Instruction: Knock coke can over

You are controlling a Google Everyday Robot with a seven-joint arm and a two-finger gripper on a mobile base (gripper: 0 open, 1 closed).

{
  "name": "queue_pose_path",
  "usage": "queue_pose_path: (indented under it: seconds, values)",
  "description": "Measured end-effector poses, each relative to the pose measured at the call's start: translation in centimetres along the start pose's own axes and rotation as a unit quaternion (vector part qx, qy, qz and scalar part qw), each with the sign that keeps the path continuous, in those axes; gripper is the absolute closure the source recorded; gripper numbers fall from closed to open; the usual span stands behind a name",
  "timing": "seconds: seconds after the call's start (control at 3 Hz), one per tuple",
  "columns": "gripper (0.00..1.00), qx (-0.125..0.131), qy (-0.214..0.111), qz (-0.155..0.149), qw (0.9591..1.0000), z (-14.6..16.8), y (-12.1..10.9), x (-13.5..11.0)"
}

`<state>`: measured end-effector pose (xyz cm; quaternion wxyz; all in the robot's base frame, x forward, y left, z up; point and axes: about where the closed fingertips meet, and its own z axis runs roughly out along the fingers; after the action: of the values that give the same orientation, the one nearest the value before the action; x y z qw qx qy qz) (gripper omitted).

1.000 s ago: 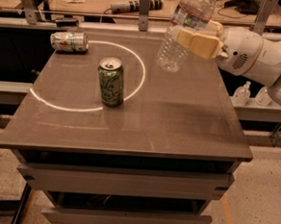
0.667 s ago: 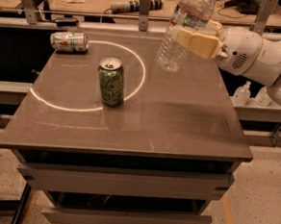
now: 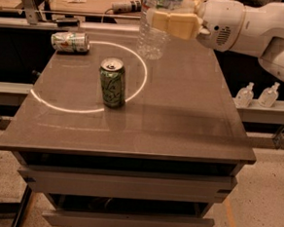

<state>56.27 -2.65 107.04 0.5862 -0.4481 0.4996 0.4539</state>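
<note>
My gripper (image 3: 173, 24) is at the top centre, above the far edge of the table, shut on a clear plastic water bottle (image 3: 152, 38) that it holds upright in the air. A green can (image 3: 112, 82) stands upright on the table, left of and nearer than the gripper, apart from it. A pale silver can (image 3: 69, 41) with red and green print lies on its side at the far left corner. I see no red coke can.
The brown table (image 3: 180, 123) bears a white circle line (image 3: 139, 86) around the green can. Drawers are below the front edge. Two small clear bottles (image 3: 257, 94) stand on a ledge to the right. A workbench with clutter lies behind.
My gripper has carried the water bottle left and a little up, closer to the table's far middle. Both cans have not moved.
</note>
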Motion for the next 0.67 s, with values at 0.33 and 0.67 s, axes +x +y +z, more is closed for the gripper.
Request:
queue_pose_path:
  seconds: [0.33,0.67]
  values:
    - [1.00,-0.051,0.012,-0.023,0.9983,3.8,1.5,-1.1]
    - [1.00,-0.096,0.009,-0.019,0.9952,7.4,3.3,-0.9]
